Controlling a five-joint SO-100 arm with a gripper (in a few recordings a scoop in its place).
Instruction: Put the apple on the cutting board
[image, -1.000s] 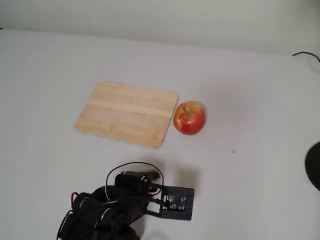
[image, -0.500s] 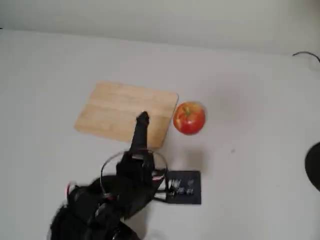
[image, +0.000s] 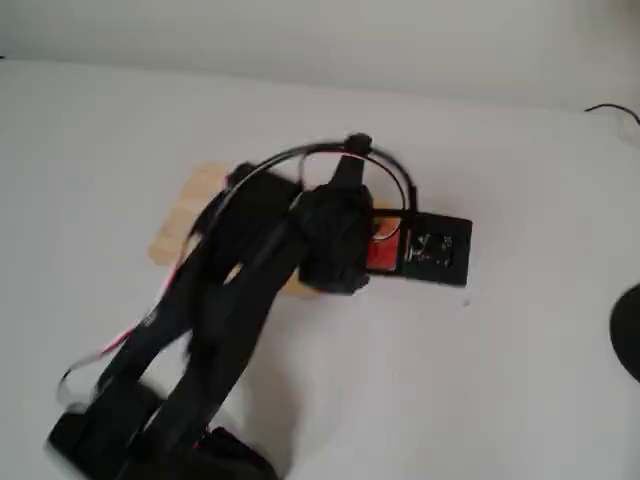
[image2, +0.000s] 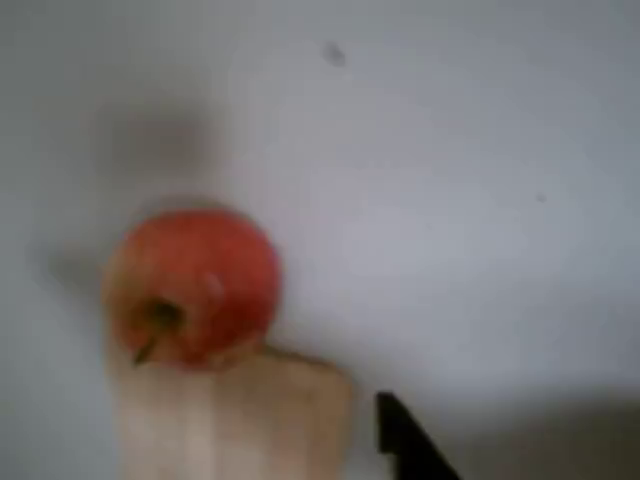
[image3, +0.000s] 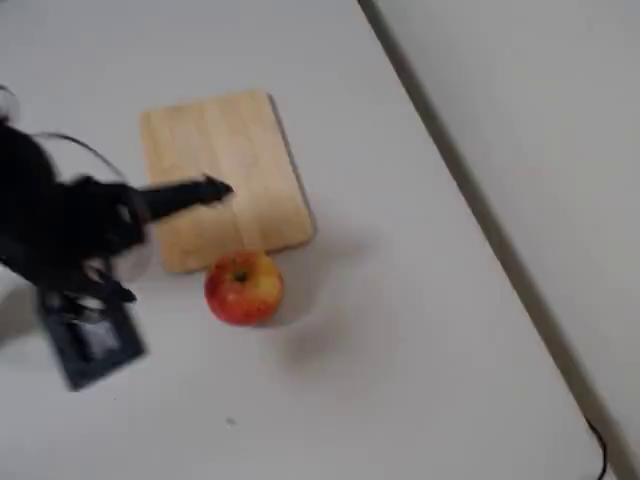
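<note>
Red apple (image3: 243, 288) seen on white table (image3: 400, 350), just beside short edge of wooden cutting board (image3: 215, 170), not on it. Black gripper (image3: 205, 190) positioned over board, near apple, nothing held. Jaw opening cannot be told: blurred. Apple partly hidden by arm (image: 230, 300) in a fixed view.

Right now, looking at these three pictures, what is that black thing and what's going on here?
The black thing is a small robot arm with a two-finger gripper. Two pictures come from cameras standing still, looking down at a white table. The blurry close-up comes from a camera on the arm's wrist. An apple sits on the table beside a wooden cutting board. The gripper hovers over the board, near the apple, holding nothing. Whether its fingers are open is too blurred to tell.
</note>
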